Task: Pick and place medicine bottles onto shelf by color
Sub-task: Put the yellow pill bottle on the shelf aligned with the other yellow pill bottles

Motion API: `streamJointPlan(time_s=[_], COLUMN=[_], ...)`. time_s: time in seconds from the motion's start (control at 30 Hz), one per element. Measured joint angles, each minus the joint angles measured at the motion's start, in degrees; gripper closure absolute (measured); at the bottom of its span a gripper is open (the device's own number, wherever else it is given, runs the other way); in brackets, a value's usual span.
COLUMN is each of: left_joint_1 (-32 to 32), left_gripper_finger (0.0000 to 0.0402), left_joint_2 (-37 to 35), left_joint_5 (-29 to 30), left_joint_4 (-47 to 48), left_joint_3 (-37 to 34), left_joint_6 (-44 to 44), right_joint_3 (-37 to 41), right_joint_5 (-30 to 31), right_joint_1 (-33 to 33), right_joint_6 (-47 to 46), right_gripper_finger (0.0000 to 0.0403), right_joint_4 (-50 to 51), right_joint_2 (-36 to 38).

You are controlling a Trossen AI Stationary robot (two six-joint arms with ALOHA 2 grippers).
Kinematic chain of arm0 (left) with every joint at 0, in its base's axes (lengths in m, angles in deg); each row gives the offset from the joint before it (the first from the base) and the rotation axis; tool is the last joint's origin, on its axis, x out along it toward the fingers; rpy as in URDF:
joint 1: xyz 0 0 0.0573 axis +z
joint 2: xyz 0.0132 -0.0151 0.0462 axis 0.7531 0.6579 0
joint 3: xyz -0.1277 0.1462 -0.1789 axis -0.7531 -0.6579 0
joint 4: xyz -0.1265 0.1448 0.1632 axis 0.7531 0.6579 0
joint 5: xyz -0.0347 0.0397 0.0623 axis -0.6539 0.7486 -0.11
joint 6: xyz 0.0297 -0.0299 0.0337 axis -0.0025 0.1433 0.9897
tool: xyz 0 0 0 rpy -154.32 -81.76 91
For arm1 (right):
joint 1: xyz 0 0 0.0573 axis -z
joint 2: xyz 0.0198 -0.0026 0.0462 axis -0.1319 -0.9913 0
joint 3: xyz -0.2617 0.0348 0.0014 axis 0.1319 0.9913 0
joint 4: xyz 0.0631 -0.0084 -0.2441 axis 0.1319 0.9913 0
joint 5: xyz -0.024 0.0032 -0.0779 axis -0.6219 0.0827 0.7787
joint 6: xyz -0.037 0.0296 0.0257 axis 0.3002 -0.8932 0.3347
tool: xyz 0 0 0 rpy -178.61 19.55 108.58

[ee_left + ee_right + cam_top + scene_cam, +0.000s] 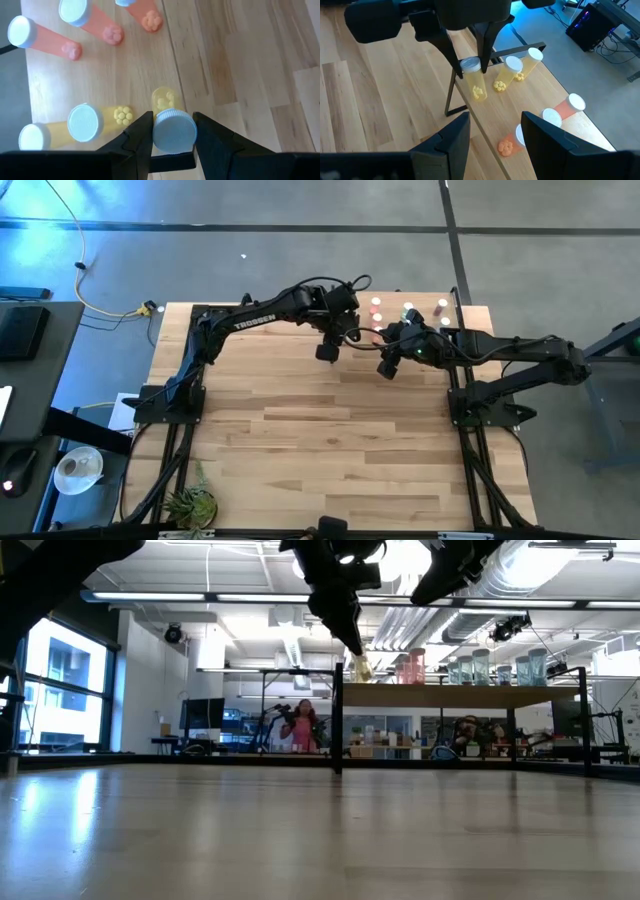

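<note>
above the near edge of the shelf, a yellow bottle with a white cap is held by the left gripper. its fingers are closed on the cap from both sides, and the bottle hangs just over the shelf panel, close to the corner where a dark post goes down to the table. whether the bottle's bottom touches the panel cannot be told. in the low view the same bottle is seen under the left gripper, at the level of the shelf top.

beside it, two other yellow bottles are standing on the shelf, near each other. further along the panel, three pink-red bottles are standing in a group, well apart from the yellow ones.

the right gripper is kept in the air near the shelf, facing the left one. its fingers are partly open and nothing is held between them. in the high view both grippers are seen at the far side of the table, the left gripper just beside the shelf edge.
</note>
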Motion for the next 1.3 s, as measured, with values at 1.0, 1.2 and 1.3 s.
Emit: streamJointPlan(time_s=[1.0, 1.2, 1.3], left_joint_1=[-9.25, -10.82, -11.52], left_gripper_finger=[0.028, 0.028, 0.028], left_joint_2=[-8.17, -8.48, -8.63], left_joint_5=[-0.43, -0.28, -0.27], left_joint_4=[1.75, 0.79, -1.19], left_joint_3=[0.04, 0.07, 0.07], left_joint_6=[3.73, 3.74, 3.58], right_joint_3=[0.03, 0.04, 0.04], right_joint_5=[-22.6, -24.77, -24.79], right_joint_1=[-0.07, -0.07, -0.04], right_joint_6=[25.79, 26.0, 24.19], right_gripper_finger=[0.0235, 0.0235, 0.0235], right_joint_4=[-5.08, -5.29, -6.56], right_joint_2=[0.0, 0.0, 0.0])
